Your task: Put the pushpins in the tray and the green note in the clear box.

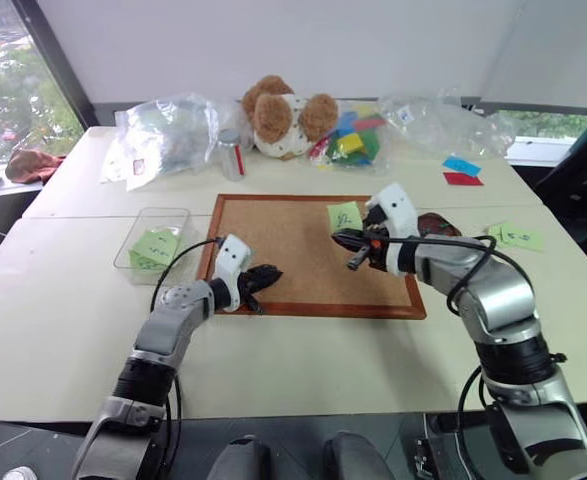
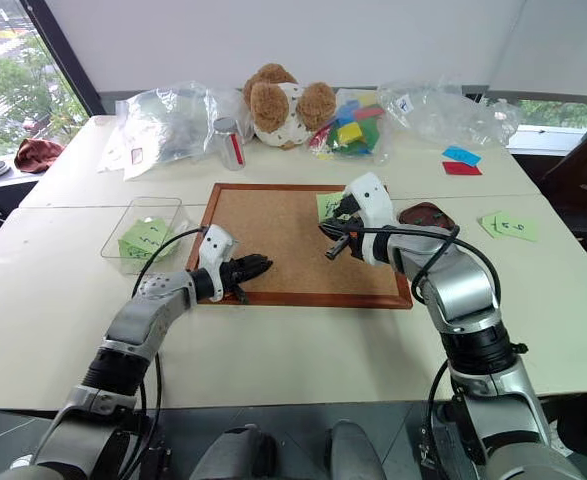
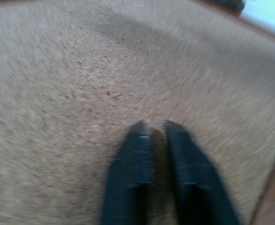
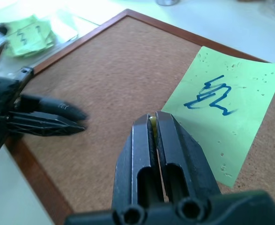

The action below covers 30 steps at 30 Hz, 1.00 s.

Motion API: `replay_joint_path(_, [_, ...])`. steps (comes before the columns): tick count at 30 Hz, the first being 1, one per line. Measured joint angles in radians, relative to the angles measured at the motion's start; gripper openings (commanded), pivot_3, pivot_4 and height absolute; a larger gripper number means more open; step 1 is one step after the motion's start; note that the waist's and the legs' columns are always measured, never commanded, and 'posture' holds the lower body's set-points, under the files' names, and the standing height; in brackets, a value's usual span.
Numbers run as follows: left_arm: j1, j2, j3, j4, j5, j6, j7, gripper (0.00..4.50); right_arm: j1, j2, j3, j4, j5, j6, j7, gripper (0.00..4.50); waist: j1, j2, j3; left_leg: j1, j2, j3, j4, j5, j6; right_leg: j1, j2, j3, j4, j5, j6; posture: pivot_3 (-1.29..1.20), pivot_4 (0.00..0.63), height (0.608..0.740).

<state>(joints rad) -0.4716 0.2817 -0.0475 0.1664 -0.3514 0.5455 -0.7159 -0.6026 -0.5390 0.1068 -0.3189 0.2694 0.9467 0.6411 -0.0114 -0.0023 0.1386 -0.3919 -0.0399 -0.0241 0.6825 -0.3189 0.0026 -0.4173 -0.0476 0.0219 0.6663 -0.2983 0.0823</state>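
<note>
Green note: the green note [image 4: 224, 110] lies flat on the corkboard [image 1: 293, 260], near its far right corner, scribble side up, pocked with small pin holes.
Pushpin: something small and yellowish sits between the right gripper's fingers in the right wrist view; it may be a pin, but I cannot tell for sure.
Right gripper: the right gripper [image 4: 155, 123] hangs just above the note's near edge, fingers pressed together on that small yellowish thing.
Left gripper: the left gripper [image 3: 152, 126] is low over the cork at the board's near left edge, fingers parted by a narrow gap, nothing between them.
Tray: the dark tray [image 2: 425, 214] sits just beside the board's right edge, behind the right arm.
Clear box: the clear box [image 1: 138, 243] stands left of the board with green notes already in it.
Step in hand: likely carrying a pulled pin to the tray; keep the pinch firm and let go low over the tray so nothing bounces out.
Surface: pale table [image 1: 303, 360], several tops pushed together.
Room: a plush bear [image 1: 283, 115], clear bags and coloured blocks along the far edge; windows behind.
</note>
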Motion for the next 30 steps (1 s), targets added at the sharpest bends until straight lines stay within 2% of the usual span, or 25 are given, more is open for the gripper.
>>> replay_joint_path(4, [-0.110,-0.032,0.135,-0.013,-0.162,0.181,0.038,4.27,0.005,-0.045,0.003,-0.057,0.021,0.016,0.026,0.00,0.000,-0.001,0.001,-0.001,0.000,0.000,0.000,0.000,0.000,-0.001,0.000,0.000,0.000,0.000,0.000,0.00,0.150,0.740])
replay_joint_path(5, [-0.145,-0.045,0.176,-0.013,-0.207,0.222,0.054,4.45,0.006,-0.056,0.005,-0.069,0.026,0.020,0.032,0.00,0.000,-0.001,0.001,-0.001,0.000,0.000,0.000,0.001,-0.001,-0.001,0.000,0.000,0.000,0.000,0.000,0.00,0.150,0.740])
replay_joint_path(11, [-0.272,-0.153,0.379,0.054,-0.459,0.481,0.201,4.45,0.008,-0.082,0.031,-0.112,0.040,0.028,0.056,0.00,-0.001,-0.002,0.001,-0.001,0.000,0.000,0.000,0.003,-0.005,-0.001,0.000,0.000,0.000,0.000,0.000,0.00,0.150,0.740])
replay_joint_path(17, [-0.291,-0.244,0.453,0.124,-0.567,0.633,0.351,4.45,0.007,-0.113,0.080,-0.120,0.034,-0.001,0.075,0.00,-0.001,-0.005,0.003,-0.001,0.000,0.000,0.000,0.004,-0.006,-0.001,0.000,0.000,0.000,0.000,0.000,0.00,0.150,0.740])
replay_joint_path(24, [-0.312,-0.318,0.450,0.127,-0.604,0.676,0.418,4.45,-0.007,-0.114,0.119,-0.123,0.030,-0.030,0.100,0.00,0.000,-0.005,0.003,-0.001,0.000,0.000,0.000,0.004,-0.007,-0.002,0.000,0.000,0.000,0.000,0.000,0.00,0.150,0.740])
replay_joint_path(27, [-0.324,-0.331,0.450,0.127,-0.618,0.690,0.442,3.60,-0.018,-0.114,0.123,-0.129,0.030,-0.036,0.103,0.00,-0.001,-0.005,0.003,-0.001,0.000,0.000,0.000,0.004,-0.007,-0.002,0.000,0.000,0.000,0.000,0.000,0.00,0.150,0.740])
replay_joint_path(30, [-0.319,-0.348,0.455,0.127,-0.625,0.703,0.475,2.11,-0.029,-0.112,0.124,-0.129,0.029,-0.038,0.103,0.00,0.000,-0.005,0.003,-0.001,0.000,0.000,0.000,0.004,-0.008,-0.002,0.000,0.000,0.000,0.000,0.000,0.00,0.150,0.740])
